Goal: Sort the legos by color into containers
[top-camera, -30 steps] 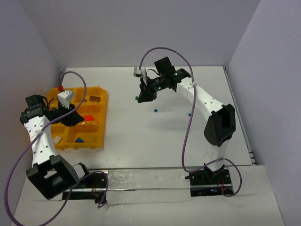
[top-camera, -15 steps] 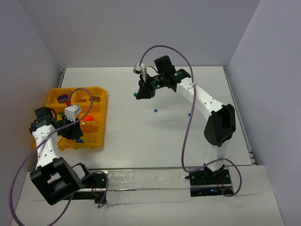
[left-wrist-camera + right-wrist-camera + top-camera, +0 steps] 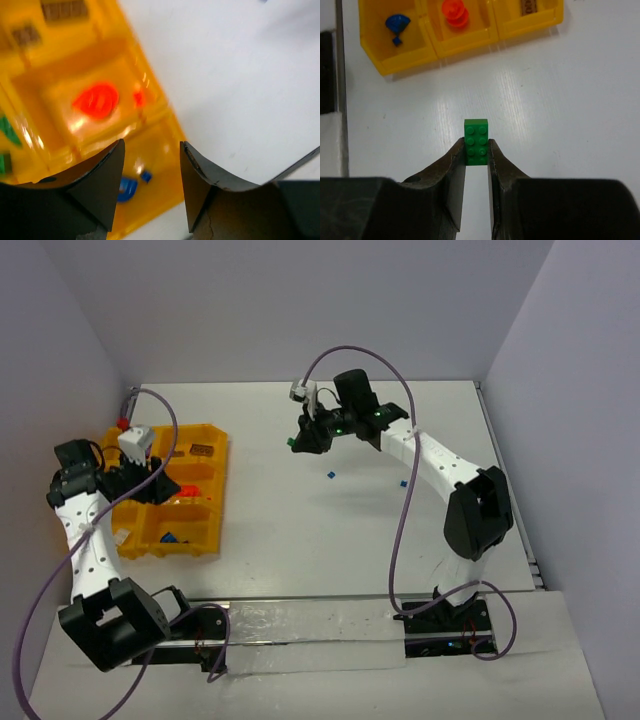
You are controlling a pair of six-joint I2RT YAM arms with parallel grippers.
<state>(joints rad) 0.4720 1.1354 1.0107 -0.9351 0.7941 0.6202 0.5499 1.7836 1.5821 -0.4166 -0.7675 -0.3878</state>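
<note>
a green lego (image 3: pixel 476 142), a two-by-four stud brick, is clamped upright between the fingers of the right hand (image 3: pixel 476 151), its upper half standing clear above the fingertips. in the top view this brick (image 3: pixel 291 443) and the right hand (image 3: pixel 303 436) sit above the far middle of the white table (image 3: pixel 300 530), well apart from the yellow-orange tray (image 3: pixel 222 455) at the left.

the tray (image 3: pixel 465 47) shows three bins of one column in the right wrist view. one holds a blue piece (image 3: pixel 397 22), the next an orange-red piece (image 3: pixel 454 11), and the third a brownish piece (image 3: pixel 530 6). from above, the orange-red piece (image 3: pixel 185 490) lies in the middle bin of the column nearer the table's centre. the blue piece (image 3: pixel 170 537) is in the near bin and the brownish piece (image 3: pixel 202 451) in the far one.

the left hand (image 3: pixel 165 483) hangs over the tray near the orange-red bin. in its own blurred view the left hand (image 3: pixel 151 145) has its fingers apart with nothing between them. below them are the orange-red piece (image 3: pixel 96 100), the blue piece (image 3: pixel 127 189) and the tray wall (image 3: pixel 165 125). green bits (image 3: pixel 7 130) show in a bin at the picture's left edge.

two small blue legos lie loose on the table, one (image 3: pixel 329 475) near the middle and another (image 3: pixel 403 483) beside the right arm.
</note>
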